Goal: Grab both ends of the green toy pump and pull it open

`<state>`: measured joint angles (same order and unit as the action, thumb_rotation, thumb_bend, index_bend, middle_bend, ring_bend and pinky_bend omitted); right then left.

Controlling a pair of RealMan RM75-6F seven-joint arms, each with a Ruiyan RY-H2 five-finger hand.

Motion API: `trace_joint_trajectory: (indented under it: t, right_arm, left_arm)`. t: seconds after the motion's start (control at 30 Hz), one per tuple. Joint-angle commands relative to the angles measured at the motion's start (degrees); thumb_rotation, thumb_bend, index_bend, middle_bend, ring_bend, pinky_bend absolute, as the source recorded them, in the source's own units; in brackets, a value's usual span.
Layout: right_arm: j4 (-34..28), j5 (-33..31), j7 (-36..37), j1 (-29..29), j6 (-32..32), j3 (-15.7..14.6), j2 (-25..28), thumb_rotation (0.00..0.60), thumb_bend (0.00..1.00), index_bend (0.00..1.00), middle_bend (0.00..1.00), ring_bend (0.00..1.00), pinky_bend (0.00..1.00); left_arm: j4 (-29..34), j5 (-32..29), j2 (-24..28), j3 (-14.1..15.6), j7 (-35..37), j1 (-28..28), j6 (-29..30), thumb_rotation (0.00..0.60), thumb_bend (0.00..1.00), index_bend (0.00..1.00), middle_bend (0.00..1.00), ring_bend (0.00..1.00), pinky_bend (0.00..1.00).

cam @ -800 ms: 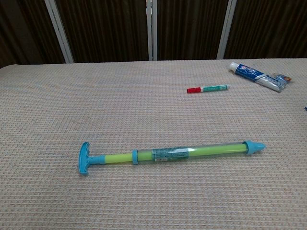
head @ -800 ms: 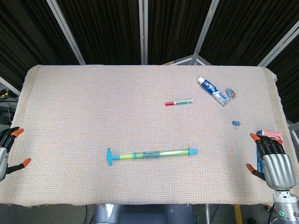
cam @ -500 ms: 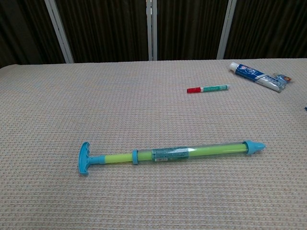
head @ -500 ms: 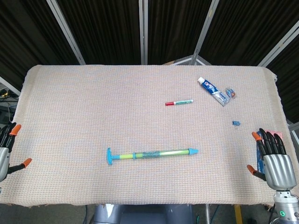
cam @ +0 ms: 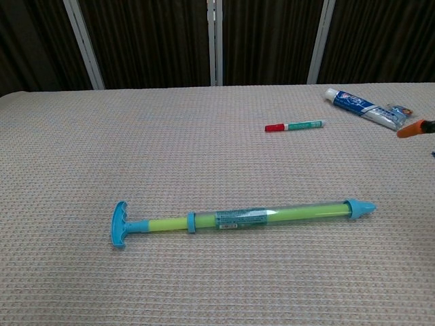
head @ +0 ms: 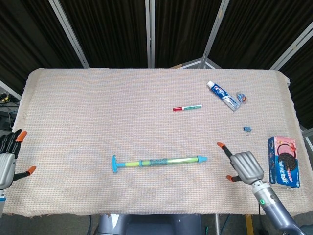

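The green toy pump (head: 159, 162) lies untouched between the empty, spread-fingered left hand (head: 7, 164) and right hand (head: 246, 166), its nozzle nearest the right; light, rigid, probably slick plastic, best gripped at T-handle and nozzle end.

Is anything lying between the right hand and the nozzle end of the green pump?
Nothing visible. Only bare tablecloth separates the right hand from the nozzle end of the green toy pump. The marker and toothpaste tube lie farther back.

head view high overhead, chest view low, both sharing pump (head: 159, 162)
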<state>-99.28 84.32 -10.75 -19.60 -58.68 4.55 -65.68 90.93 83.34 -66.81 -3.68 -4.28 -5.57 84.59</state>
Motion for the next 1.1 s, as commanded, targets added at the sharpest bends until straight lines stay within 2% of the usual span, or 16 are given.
trace_joint_trajectory:
  t: [0.03,0.17,0.3,0.57,0.73,1.0,1.1]
  right_arm:
    - [-1.3,-6.2,-5.9,-7.2,8.8,1.0,-3.5,0.600,0.00,0.19,0.96,1.00,1.00]
    - [0.3,-9.1,-10.0,-9.8,10.5,1.2,-8.2,0.600,0.01,0.29,0.98,1.00,1.00]
    - [2.3,-11.2,-13.7,-11.8,10.6,1.5,-11.8,0.600,0.06,0.34,0.98,1.00,1.00]
    - [5.6,-14.7,-17.9,-14.2,9.5,1.9,-15.6,0.600,0.08,0.35,0.98,1.00,1.00]
    - [6.4,-16.3,-19.2,-15.0,9.1,1.6,-16.0,0.600,0.10,0.35,0.98,1.00,1.00]
    - [8.6,-17.8,-20.3,-16.1,8.9,0.5,-17.4,0.600,0.19,0.38,0.98,1.00,1.00]
    - [9.7,-18.1,-20.9,-16.6,8.8,0.1,-18.0,0.600,0.20,0.38,0.98,1.00,1.00]
  left_arm:
    - [-0.3,-0.5,-0.4,-0.1,-0.6,-0.2,-0.4,0.600,0.00,0.00,0.00,0.00,0.00]
    - [-0.6,-1.1,-0.7,-0.2,-1.2,-0.3,-0.7,0.600,0.00,0.00,0.00,0.00,0.00]
    - [-0.8,-1.6,-0.9,-0.4,-1.5,-0.4,-1.0,0.600,0.00,0.00,0.00,0.00,0.00]
    - [-1.0,-1.9,-1.2,-0.4,-2.1,-0.5,-1.2,0.600,0.00,0.00,0.00,0.00,0.00]
    - [-1.1,-2.1,-1.3,-0.4,-2.2,-0.6,-1.3,0.600,0.00,0.00,0.00,0.00,0.00]
    - [-0.9,-2.0,-1.4,-0.3,-2.5,-0.6,-1.2,0.600,0.00,0.00,0.00,0.00,0.00]
    - [-0.9,-2.1,-1.4,-0.3,-2.5,-0.7,-1.5,0.600,0.00,0.00,0.00,0.00,0.00]
